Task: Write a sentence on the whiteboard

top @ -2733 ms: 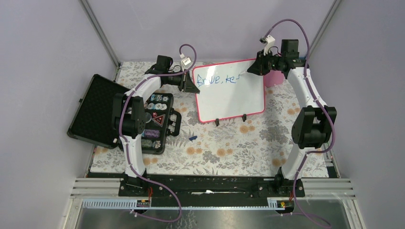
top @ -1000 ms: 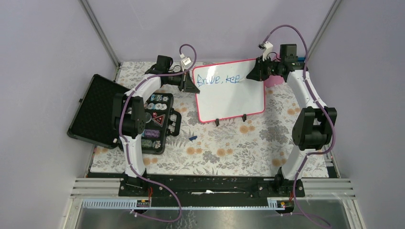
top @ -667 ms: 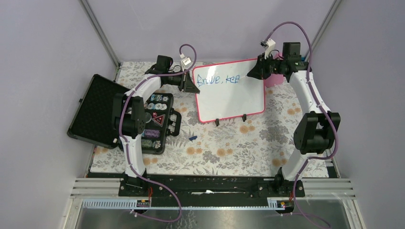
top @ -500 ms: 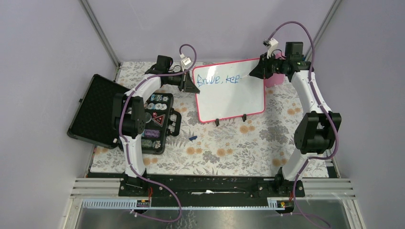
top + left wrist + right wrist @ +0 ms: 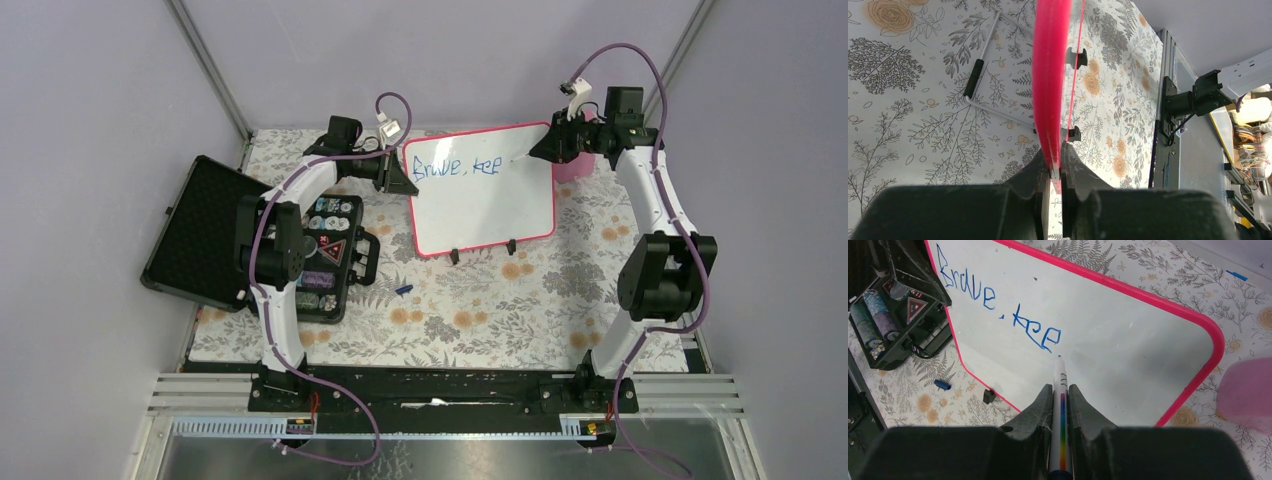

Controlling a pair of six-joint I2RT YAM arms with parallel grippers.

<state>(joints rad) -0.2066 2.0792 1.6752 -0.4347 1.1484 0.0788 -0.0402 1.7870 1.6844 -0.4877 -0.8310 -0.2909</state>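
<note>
From above I see the whiteboard (image 5: 482,200) standing far-centre on the table (image 5: 470,310), left claw (image 5: 404,180) at its left edge, right claw (image 5: 535,153) by its top right corner. My left wrist view shows the left claw pinching the whiteboard's edge — seen edge-on. On the right wrist, the right claw clamps a marker (image 5: 1060,385), tip just below the sentence (image 5: 998,310) — "Brave, kee".

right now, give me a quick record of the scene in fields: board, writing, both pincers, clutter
whiteboard: standing tilted on the floral mat
writing: blue, reads "Brave, kee"
left pincer: shut on the whiteboard's edge
right pincer: shut on a marker, tip by the last "e"
clutter: open black case, blue cap, pink object
</note>
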